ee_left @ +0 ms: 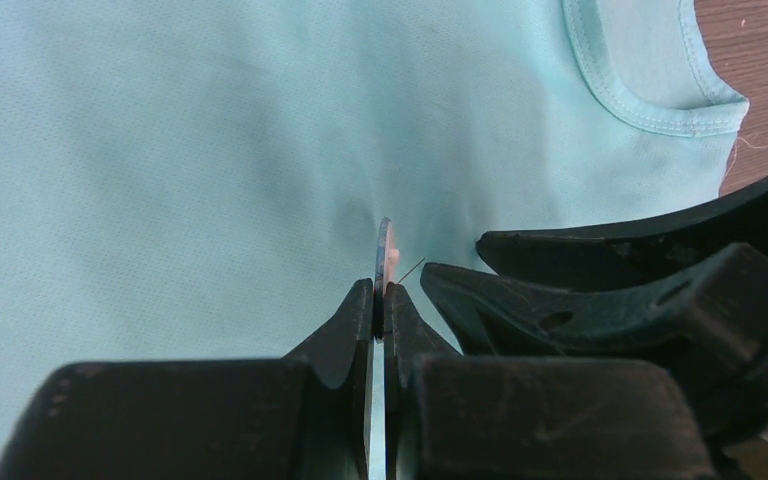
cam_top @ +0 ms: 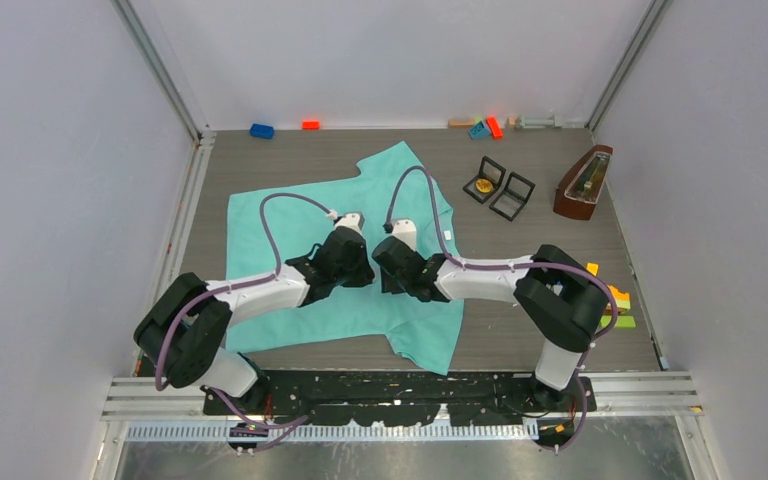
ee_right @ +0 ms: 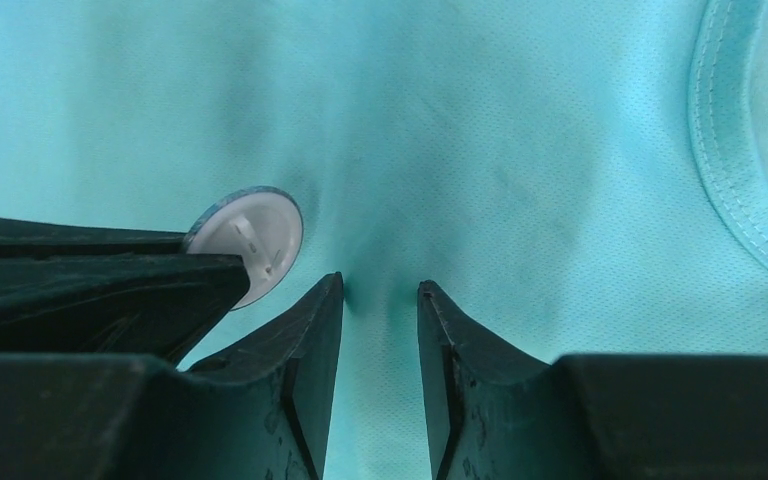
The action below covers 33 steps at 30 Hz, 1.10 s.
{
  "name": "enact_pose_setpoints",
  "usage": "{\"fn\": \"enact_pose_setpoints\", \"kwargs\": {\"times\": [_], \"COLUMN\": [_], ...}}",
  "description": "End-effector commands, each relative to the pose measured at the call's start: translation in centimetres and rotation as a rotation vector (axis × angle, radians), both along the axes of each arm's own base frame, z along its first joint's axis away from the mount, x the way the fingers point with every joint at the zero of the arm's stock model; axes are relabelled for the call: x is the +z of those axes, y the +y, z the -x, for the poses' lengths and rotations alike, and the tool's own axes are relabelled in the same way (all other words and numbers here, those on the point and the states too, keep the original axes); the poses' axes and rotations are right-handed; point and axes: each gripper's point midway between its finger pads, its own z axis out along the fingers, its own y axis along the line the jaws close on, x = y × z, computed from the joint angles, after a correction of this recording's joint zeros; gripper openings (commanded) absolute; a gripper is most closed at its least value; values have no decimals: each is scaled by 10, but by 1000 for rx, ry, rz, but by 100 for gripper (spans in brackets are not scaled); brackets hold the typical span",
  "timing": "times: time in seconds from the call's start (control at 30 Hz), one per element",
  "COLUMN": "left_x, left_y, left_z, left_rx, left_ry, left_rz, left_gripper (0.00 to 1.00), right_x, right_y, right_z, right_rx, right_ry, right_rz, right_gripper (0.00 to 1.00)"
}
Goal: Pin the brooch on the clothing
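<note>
Brooch (ee_left: 386,250) sits edge-on in your left gripper (ee_left: 379,297), jaws closed on the disc, with a thin pin showing just above the clothing (cam_top: 280,225), which is spread on the table (cam_top: 530,345). Your right gripper (ee_right: 380,292) stands just beside it. Its jaws are a narrow gap apart and hold nothing, over a faint pucker of fabric. I judge this the piercing step: you next need to pinch up that fold and ease the pin through. The neckline (ee_right: 735,190) lies near. The open black boxes (cam_top: 500,188) and wooden case (cam_top: 582,183) are well apart, no obstacle.
</note>
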Motion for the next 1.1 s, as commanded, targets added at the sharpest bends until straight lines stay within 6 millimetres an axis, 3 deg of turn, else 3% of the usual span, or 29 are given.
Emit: {"fn": "enact_pose_setpoints", "kwargs": {"times": [0.0,0.03,0.07,0.2,0.3,0.47,0.67,1.07], "left_x": [13,45,16,11,8,4,-1,-4], "left_y": [-1,-3,-2,-3,-4,-4,-9,-12], "left_z": [-5,-6,-5,-4,-3,-2,1,3], "left_rx": [6,6,5,0,-4,-2,-10,-36], "left_ry": [-43,-107,-49,-35,-26,-22,-13,-10], "left_rz": [12,72,19,12,10,5,-2,-29], "left_gripper": [0,0,0,0,0,0,0,0], "right_x": [7,5,4,-1,1,9,33,44], "right_y": [8,8,8,9,12,11,12,15], "right_z": [-14,-14,-14,-14,-13,-12,-10,-7], "right_rx": [-17,-18,-18,-16,-13,-28,-38,-16], "right_ry": [-50,-47,-46,-38,-41,-73,-122,-139], "right_rz": [6,10,13,18,-9,-79,-239,-352], "right_gripper": [38,35,33,12,2,0,1,0]}}
